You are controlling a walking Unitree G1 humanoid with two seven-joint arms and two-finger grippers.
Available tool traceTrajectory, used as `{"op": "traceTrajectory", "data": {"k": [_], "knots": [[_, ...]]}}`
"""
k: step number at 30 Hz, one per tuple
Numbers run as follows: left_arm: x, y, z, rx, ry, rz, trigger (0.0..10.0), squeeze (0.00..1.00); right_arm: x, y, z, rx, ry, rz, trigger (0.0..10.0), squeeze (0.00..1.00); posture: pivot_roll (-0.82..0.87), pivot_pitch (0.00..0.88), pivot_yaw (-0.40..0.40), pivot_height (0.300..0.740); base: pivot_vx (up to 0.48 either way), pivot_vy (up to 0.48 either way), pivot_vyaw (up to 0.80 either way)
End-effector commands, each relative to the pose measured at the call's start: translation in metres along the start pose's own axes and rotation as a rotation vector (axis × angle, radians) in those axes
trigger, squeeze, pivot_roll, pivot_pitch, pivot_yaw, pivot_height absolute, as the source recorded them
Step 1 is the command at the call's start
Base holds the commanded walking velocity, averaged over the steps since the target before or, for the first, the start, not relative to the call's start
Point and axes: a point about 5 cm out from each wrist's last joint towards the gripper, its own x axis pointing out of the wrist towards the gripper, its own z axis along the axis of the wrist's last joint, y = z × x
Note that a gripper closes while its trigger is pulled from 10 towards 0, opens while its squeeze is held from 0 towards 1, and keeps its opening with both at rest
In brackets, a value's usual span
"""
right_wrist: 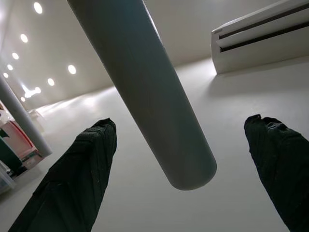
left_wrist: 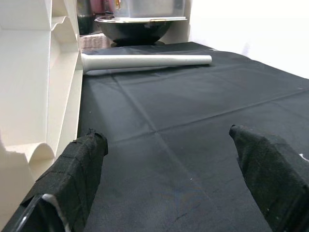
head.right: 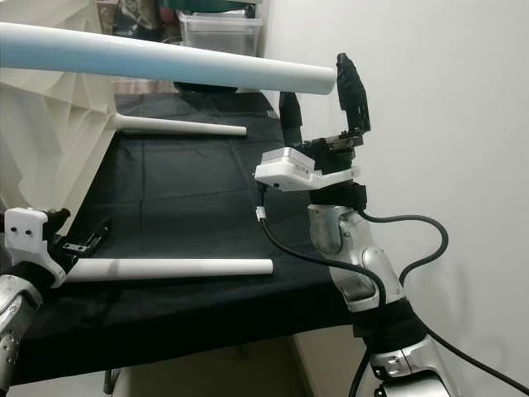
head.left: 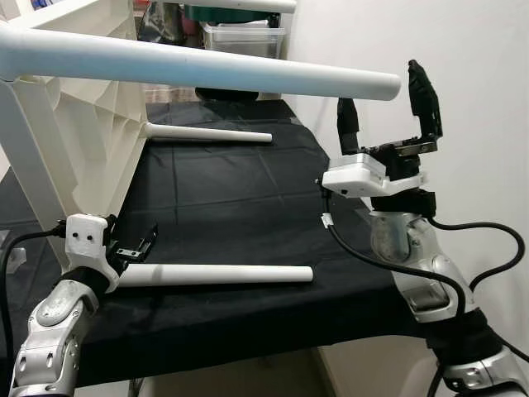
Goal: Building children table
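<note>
The white children's table top [head.left: 78, 124] stands on its side at the left on a black cloth [head.left: 240, 198]. One white leg [head.left: 207, 70] is fixed to it and sticks out level to the right. My right gripper [head.left: 380, 87] points upward, open, its fingers either side of that leg's free end [right_wrist: 190, 169] without touching. A second leg [head.left: 211, 134] is fixed to the table top far back. A third leg [head.left: 219, 275] lies near the front edge; my left gripper [head.left: 132, 240] hovers open at its left end, with only cloth between the fingers [left_wrist: 82, 159].
A clear plastic box [head.left: 244, 37] and a dark bowl [left_wrist: 133, 29] stand at the far end of the cloth. A white wall [head.left: 471, 99] runs close along the right side. The cloth's front edge [head.left: 248, 351] drops off just before me.
</note>
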Motion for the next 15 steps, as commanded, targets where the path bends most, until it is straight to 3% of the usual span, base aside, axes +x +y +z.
{"op": "traceTrajectory", "data": {"k": [1, 15], "knots": [[0.000, 0.004, -0.001, 0.020, 0.009, 0.017, 10.0, 0.00, 0.002, 0.002, 0.004, -0.006, -0.024, 0.019, 10.0, 0.00, 0.03, 0.000, -0.097, 0.740, 0.000, 0.000, 0.00], [0.004, -0.003, -0.003, 0.009, 0.012, -0.006, 10.0, 0.00, 0.007, 0.026, 0.019, 0.021, -0.038, 0.153, 10.0, 0.00, 0.02, 0.000, -0.090, 0.740, 0.000, 0.000, 0.00]]}}
